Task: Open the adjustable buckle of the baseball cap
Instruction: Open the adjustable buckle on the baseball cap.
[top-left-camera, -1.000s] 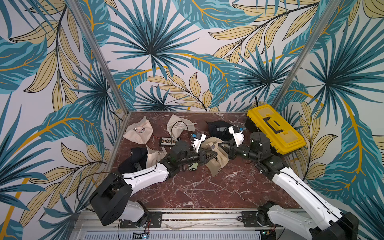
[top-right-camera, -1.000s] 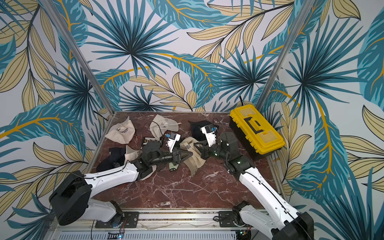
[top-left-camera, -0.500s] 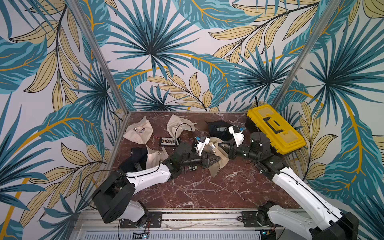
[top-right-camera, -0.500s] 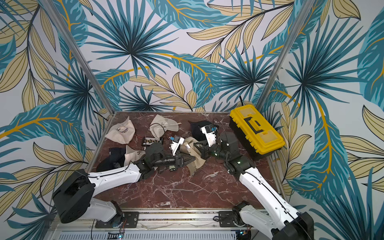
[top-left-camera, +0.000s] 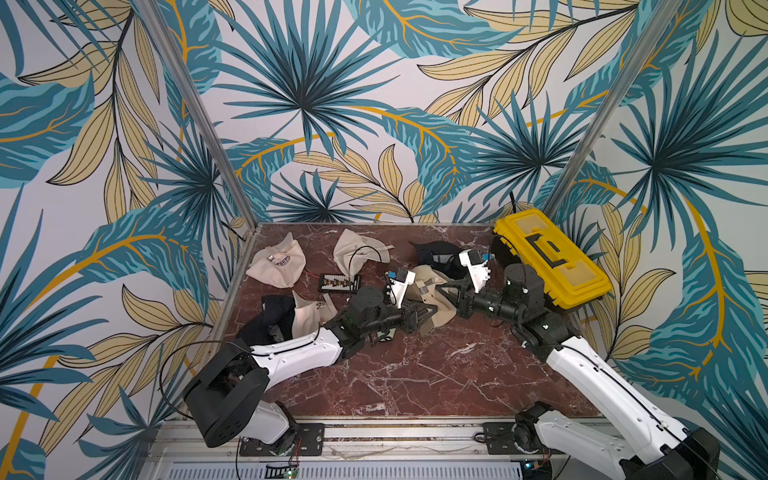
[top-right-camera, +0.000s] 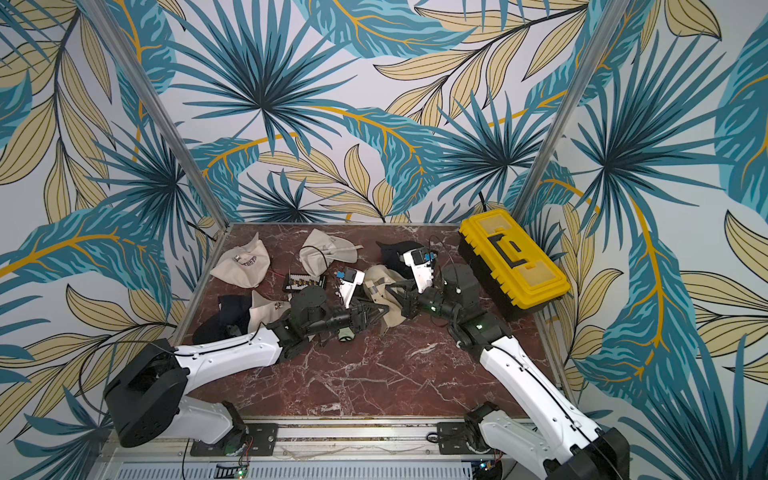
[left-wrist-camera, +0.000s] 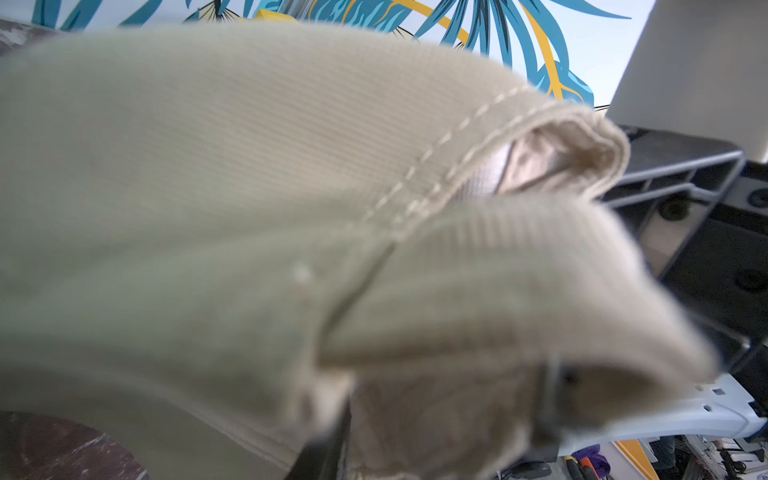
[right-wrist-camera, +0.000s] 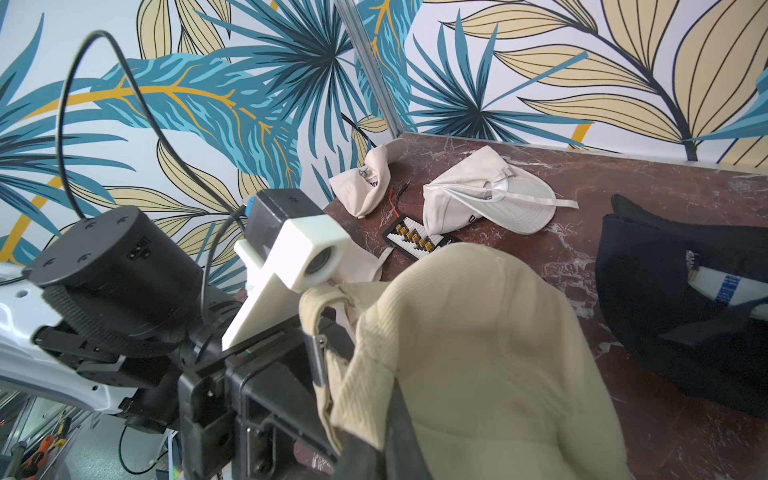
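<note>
A tan corduroy baseball cap (top-left-camera: 434, 284) (top-right-camera: 382, 282) hangs between my two grippers at mid table. My right gripper (top-left-camera: 446, 291) (top-right-camera: 397, 290) (right-wrist-camera: 386, 449) is shut on the cap's crown fabric (right-wrist-camera: 478, 353). My left gripper (top-left-camera: 424, 313) (top-right-camera: 376, 311) (right-wrist-camera: 328, 345) is part open around the cap's fabric. The metal buckle (right-wrist-camera: 318, 359) sits right at my right gripper's fingertips, with the strap looping above it. In the left wrist view the cap (left-wrist-camera: 249, 166) fills the frame, with fabric between the jaws of the left gripper (left-wrist-camera: 436, 432).
A yellow toolbox (top-left-camera: 548, 257) stands at the right edge, close behind my right arm. A black cap (top-left-camera: 434, 253) lies just behind the held one. Two cream caps (top-left-camera: 278, 266) (top-left-camera: 357, 253), a black-and-cream cap (top-left-camera: 286, 316) and a small connector board (top-left-camera: 338, 283) lie to the left.
My left arm has barely moved, its gripper still at the cap. The right arm and its grip on the cap have stayed put.
</note>
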